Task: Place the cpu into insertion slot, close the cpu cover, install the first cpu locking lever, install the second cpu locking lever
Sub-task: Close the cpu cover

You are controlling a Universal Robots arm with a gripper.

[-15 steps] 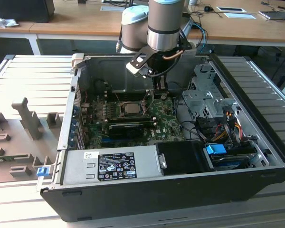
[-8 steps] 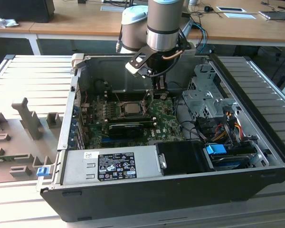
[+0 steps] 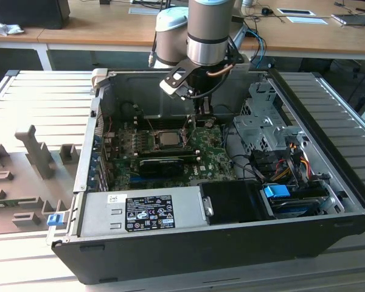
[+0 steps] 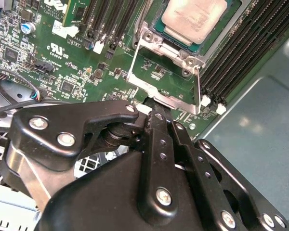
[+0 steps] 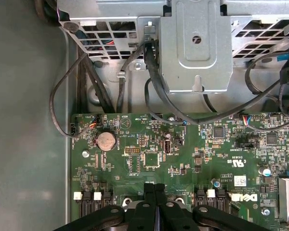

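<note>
Gripper closed tight on nothing, next to the edge of the raised cpu cover beside the seated cpu.

The cpu runs off the second wrist view's edge; the hand hides part of the cpu cover

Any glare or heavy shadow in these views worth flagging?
Second wrist view: glare washes out the cpu top, and the gripper body is a dark mass. First wrist view: evenly lit, mild sheen on the metal bracket. Exterior view: even room light, computer case interior dimmer.
</note>
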